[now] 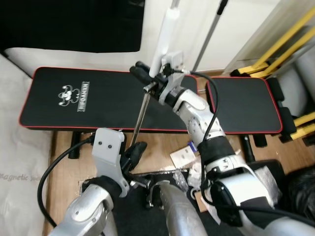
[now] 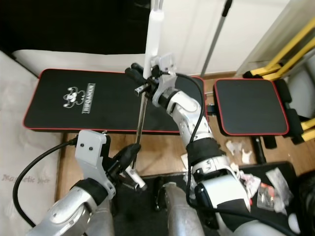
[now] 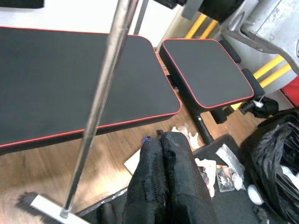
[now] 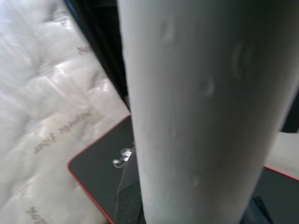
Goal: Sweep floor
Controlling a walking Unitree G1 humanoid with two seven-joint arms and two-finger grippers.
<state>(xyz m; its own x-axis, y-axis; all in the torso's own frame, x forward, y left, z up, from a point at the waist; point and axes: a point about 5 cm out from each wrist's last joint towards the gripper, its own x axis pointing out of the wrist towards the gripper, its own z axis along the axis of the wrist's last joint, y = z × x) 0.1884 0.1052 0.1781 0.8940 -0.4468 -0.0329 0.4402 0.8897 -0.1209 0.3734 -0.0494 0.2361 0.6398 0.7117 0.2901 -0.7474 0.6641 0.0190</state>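
The left gripper hangs low over the wooden floor, in front of the near edge of the black exercise bench. Its fingers are pressed together on nothing. The broom's metal shaft passes just beside them, apart from them, and the broom head rests on the floor below.

The broom stands nearly upright, its long axis running from that head up past the bench's near edge to a pale white grip at the top. The right gripper is raised over the bench and holds the pole where metal meets grip; its fingers clamp around it, and the white grip looms close in the right wrist view.

So the right arm carries the broom alone. The left fingers are the nearer to the lower shaft and would probably need to open and shift sideways onto it for a two-handed stroke.

Paper scraps lie on the floor to the right, by a black mat and a black bag.
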